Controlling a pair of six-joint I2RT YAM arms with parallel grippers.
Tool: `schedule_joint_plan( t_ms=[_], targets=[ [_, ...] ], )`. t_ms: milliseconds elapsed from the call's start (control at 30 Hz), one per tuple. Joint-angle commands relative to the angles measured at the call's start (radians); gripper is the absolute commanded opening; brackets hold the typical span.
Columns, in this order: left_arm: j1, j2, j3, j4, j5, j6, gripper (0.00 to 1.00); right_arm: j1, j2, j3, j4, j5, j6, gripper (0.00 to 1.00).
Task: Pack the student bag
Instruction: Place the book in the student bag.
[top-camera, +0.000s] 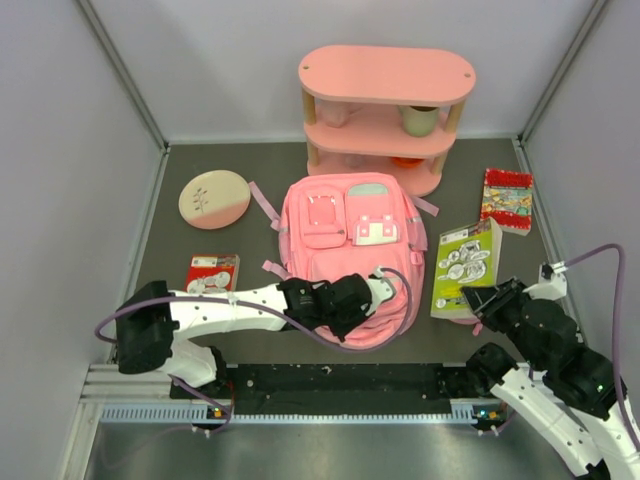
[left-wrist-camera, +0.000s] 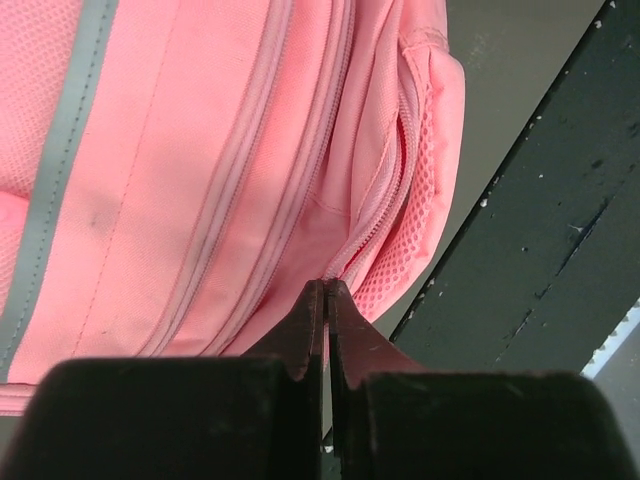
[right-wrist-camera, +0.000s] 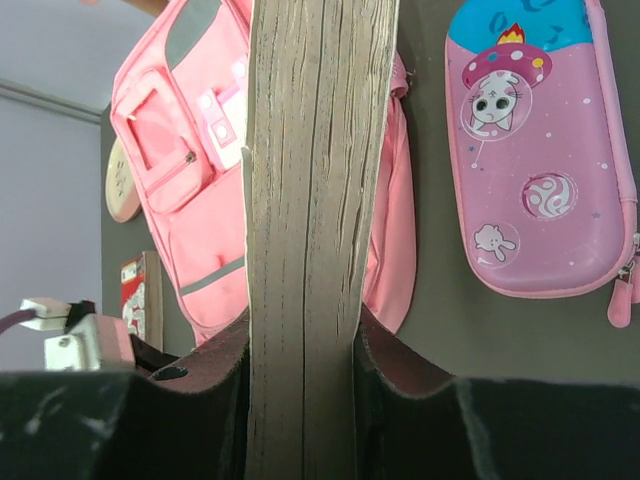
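Observation:
The pink student bag (top-camera: 345, 250) lies flat in the middle of the mat, front pockets up. At its near edge my left gripper (top-camera: 385, 290) is shut. In the left wrist view its tips (left-wrist-camera: 328, 287) meet right on the bag's (left-wrist-camera: 200, 180) zipper (left-wrist-camera: 375, 225), with a pink sliver between the fingers. My right gripper (top-camera: 482, 300) is shut on a thick green-covered book (top-camera: 466, 262), held at its near edge. The right wrist view shows the book's page edge (right-wrist-camera: 310, 180) standing between the fingers (right-wrist-camera: 405, 360), with the bag (right-wrist-camera: 190, 200) behind it.
A pink three-tier shelf (top-camera: 385, 110) with a cup (top-camera: 421, 120) stands at the back. A round pink-and-cream disc (top-camera: 214, 198) and a small red book (top-camera: 212, 272) lie left. A red patterned book (top-camera: 507, 200) lies right. A pink-purple pencil case (right-wrist-camera: 540, 160) lies beside the green book.

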Motion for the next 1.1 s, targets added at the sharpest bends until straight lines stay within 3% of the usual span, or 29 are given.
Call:
schedule_joint_plan(
  t_ms=[0,333,600,833,1067],
  targets=[
    [-0.001,-0.067,0.007,0.070,-0.106,-0.051,0.00,0.012,-0.019,0.001,0.073,-0.002,0.019,0.00],
    [0.005,-0.259,-0.010,0.151,-0.394,-0.134,0.00,0.013,-0.062,0.009,0.046,-0.027,0.041,0.00],
    [0.033,-0.352,0.066,0.208,-0.530,-0.142,0.00,0.013,-0.146,0.052,-0.005,-0.073,0.093,0.00],
    [0.058,-0.296,0.227,0.265,-0.557,-0.111,0.00,0.014,-0.189,0.084,-0.078,-0.169,0.154,0.00],
    [0.058,-0.200,0.370,0.271,-0.567,-0.076,0.00,0.013,-0.209,0.090,-0.060,-0.387,0.194,0.00]
  ],
)
